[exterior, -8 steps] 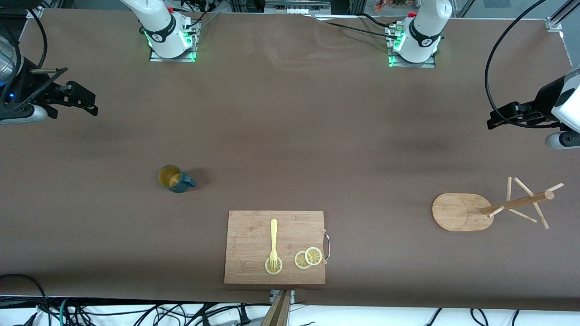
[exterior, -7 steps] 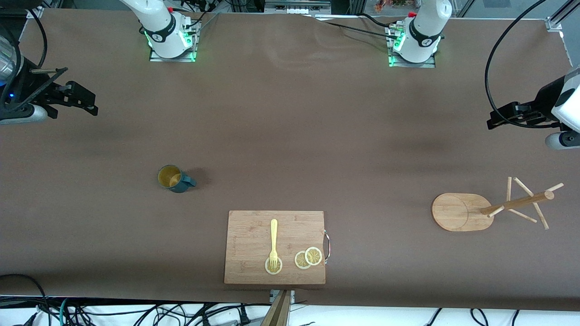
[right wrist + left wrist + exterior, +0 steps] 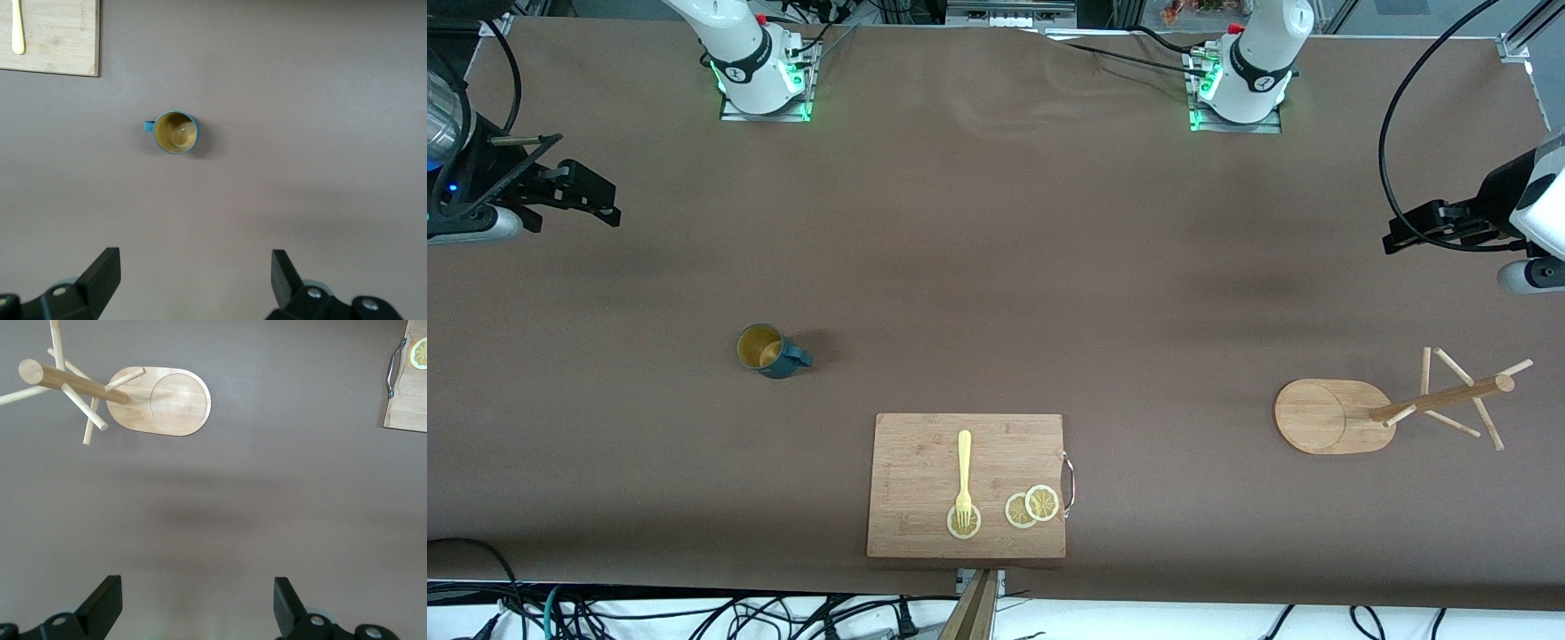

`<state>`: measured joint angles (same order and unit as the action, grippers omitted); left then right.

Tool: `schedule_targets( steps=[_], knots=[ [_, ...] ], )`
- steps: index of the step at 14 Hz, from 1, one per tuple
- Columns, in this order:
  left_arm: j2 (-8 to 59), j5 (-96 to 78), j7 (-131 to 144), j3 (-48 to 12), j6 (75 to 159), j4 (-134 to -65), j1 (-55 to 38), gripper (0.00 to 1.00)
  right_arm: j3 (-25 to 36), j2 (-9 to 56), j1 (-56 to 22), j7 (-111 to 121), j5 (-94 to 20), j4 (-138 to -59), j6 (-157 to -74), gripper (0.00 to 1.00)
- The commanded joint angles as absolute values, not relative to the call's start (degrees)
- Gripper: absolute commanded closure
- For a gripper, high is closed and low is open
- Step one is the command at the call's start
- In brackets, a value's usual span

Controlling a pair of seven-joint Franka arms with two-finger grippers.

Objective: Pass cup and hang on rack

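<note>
The dark teal cup [image 3: 768, 350] stands upright on the brown table, its handle toward the left arm's end; it also shows in the right wrist view [image 3: 176, 132]. The wooden rack [image 3: 1396, 411] stands at the left arm's end, pegs spread; it shows in the left wrist view [image 3: 120, 393] too. My right gripper [image 3: 600, 203] [image 3: 193, 280] is open and empty, high over the right arm's end of the table, apart from the cup. My left gripper [image 3: 1400, 238] [image 3: 198, 603] is open and empty, high over the table near the rack.
A rectangular bamboo cutting board [image 3: 925, 462] lies near the front edge, carrying a yellow fork [image 3: 964, 476] and lemon slices [image 3: 1032, 505]. Its metal handle [image 3: 1069, 482] faces the rack. Cables hang at the table's front edge.
</note>
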<state>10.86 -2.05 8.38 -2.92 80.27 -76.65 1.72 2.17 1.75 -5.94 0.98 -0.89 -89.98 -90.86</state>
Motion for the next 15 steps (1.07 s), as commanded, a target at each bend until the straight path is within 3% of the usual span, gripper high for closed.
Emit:
schedule_targets(
  steps=[1, 15],
  knots=[
    [11.51, -1.05, 7.03, -3.16, 79.98, -75.15, 2.11, 0.00, 1.67, 0.62, -5.54, 0.70, -0.17, -90.70, -90.53, 0.00],
    [11.60, -1.06, 7.03, -3.16, 79.98, -75.15, 2.20, 0.00, 1.49, 0.62, -6.15, 0.79, -0.44, -90.62, -90.35, 0.00]
  ],
)
